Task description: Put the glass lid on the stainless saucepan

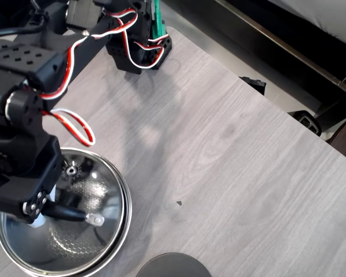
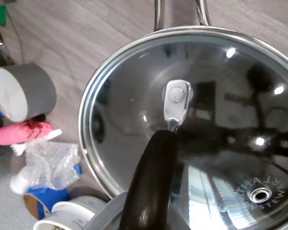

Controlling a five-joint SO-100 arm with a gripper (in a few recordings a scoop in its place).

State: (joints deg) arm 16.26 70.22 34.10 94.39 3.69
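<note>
Clamped on the black handle [image 2: 151, 184], gripper [image 1: 46, 209] holding glass lid [image 1: 63, 231] over stainless saucepan [image 1: 118, 231] near desk [image 1: 230, 161] lower-left corner, aligning rims.

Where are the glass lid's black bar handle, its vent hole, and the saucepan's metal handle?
Black bar handle of the round clear glass lid [image 2: 151, 184]: wrist view, on the bar's middle.
Small steel-ringed vent hole [image 2: 259, 194]: wrist view, on its metal ring.
Thin metal handle of the shiny stainless saucepan [image 2: 157, 14]: wrist view, left rod.
</note>
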